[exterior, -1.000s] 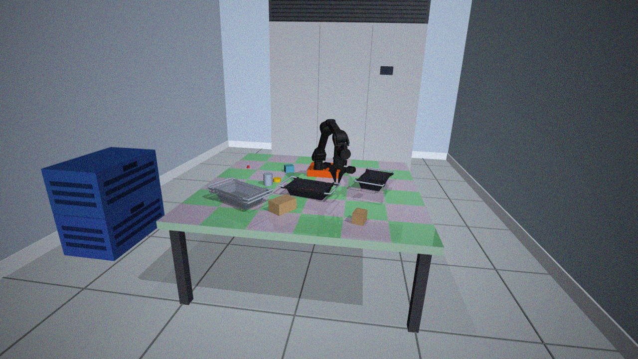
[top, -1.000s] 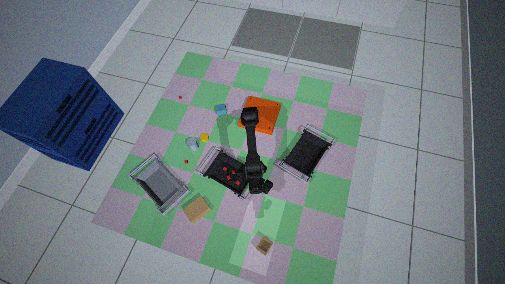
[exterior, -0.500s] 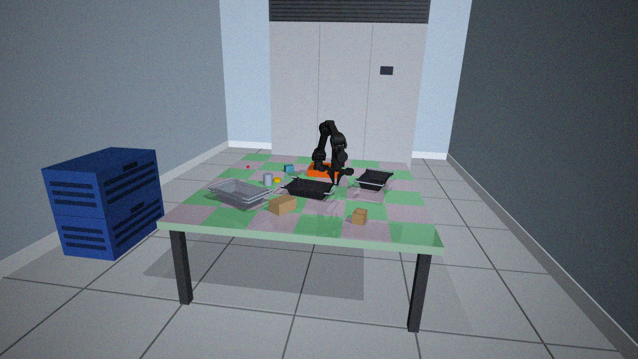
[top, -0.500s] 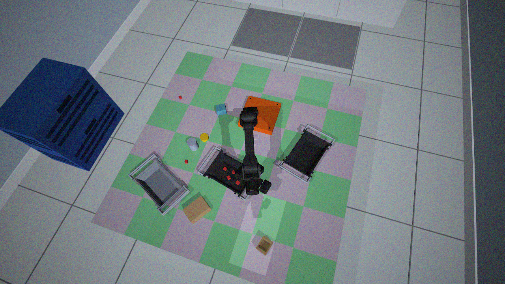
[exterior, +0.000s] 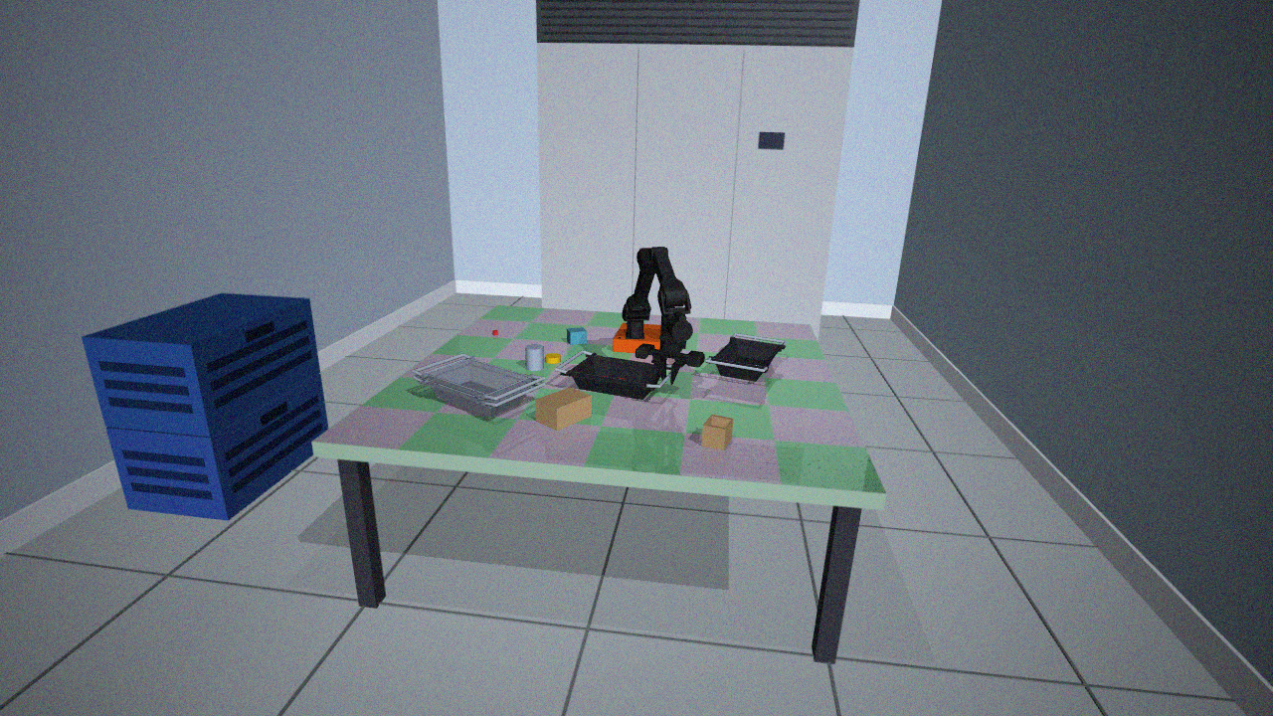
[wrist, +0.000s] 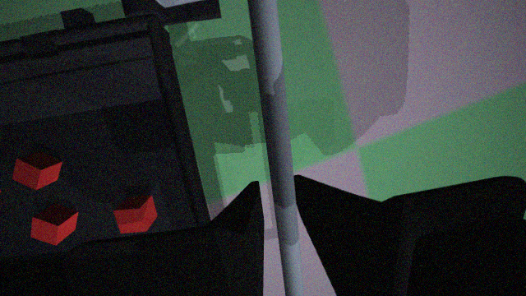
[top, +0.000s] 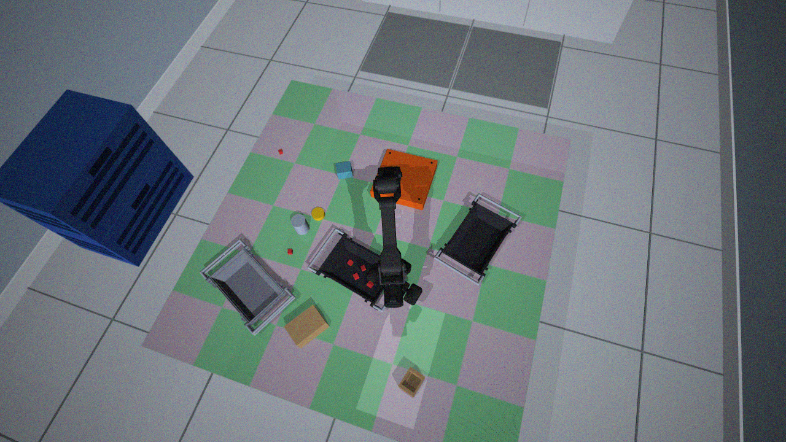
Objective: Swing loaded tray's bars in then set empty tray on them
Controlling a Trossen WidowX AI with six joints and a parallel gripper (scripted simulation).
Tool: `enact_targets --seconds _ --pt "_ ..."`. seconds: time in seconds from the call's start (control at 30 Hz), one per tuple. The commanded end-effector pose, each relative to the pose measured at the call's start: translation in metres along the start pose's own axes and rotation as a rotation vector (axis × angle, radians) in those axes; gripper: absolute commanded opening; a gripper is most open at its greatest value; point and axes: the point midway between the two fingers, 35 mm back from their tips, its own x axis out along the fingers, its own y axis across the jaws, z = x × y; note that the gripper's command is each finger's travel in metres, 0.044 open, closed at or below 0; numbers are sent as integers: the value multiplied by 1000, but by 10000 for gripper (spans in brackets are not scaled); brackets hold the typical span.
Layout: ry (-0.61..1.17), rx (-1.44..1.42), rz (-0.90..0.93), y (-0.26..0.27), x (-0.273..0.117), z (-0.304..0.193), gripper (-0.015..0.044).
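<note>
The loaded black tray (top: pixel 341 282) (exterior: pixel 614 383) (wrist: pixel 178 111) stands mid-table with several red blocks (top: pixel 356 276) (wrist: pixel 54 228) inside. Its left wire bar (top: pixel 322 247) is swung out. Its right wire bar (wrist: pixel 269 82) stands beyond the tray's rim in the wrist view, apart from it. My gripper (exterior: pixel 667 374) (wrist: pixel 275 186) points down at this right end. Its fingers are slightly apart, with the bar running between them and a gap at the left finger; it is open, not clamped. The arm hides the tray's right end from above. The empty black tray (top: pixel 478 236) (exterior: pixel 747 358) stands to the right, its bars swung outward.
An empty grey tray (top: pixel 250 283) (exterior: pixel 480 381) stands at the left. Beside it is a cardboard block (top: pixel 306 326) (exterior: pixel 563 409). A small open box (top: pixel 411 382) is near the front. A grey cylinder (top: pixel 299 224), yellow disc (top: pixel 317 213) and blue block (top: pixel 343 169) are behind the loaded tray.
</note>
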Motion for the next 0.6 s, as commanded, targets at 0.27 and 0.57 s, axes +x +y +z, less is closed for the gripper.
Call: enact_targets --seconds 0.27,0.57 --pt "-2 -4 -2 27 -31 0 87" --pt "-2 -4 0 60 -26 0 87"
